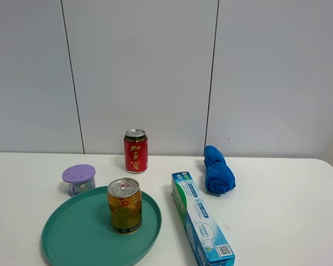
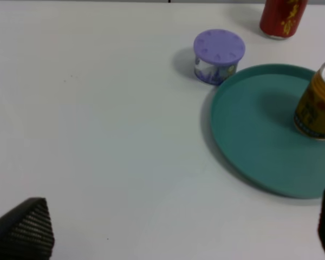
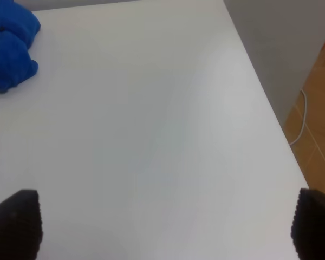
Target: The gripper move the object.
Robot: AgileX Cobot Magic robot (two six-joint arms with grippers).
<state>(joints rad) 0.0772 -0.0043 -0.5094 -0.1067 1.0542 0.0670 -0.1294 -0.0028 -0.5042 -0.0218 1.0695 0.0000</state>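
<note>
Both grippers hang wide open and empty, left gripper (image 2: 179, 233) nearest the gold can (image 1: 125, 205) standing upright on the green tray (image 1: 72, 238) on the worktop (image 1: 277, 221), a stiff, smooth, probably slippery cylinder best squeezed mid-body, right gripper (image 3: 162, 225) well apart.

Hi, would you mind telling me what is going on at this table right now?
Nothing is being handled yet. The gold can stands upright on the teal plate, untouched. The left hand hangs open over bare table short of the plate, and the right hand is open over the table's bare right side, well short of the blue cloth. A red can, a purple-lidded tub and a toothpaste box sit on the table off the plate.
</note>
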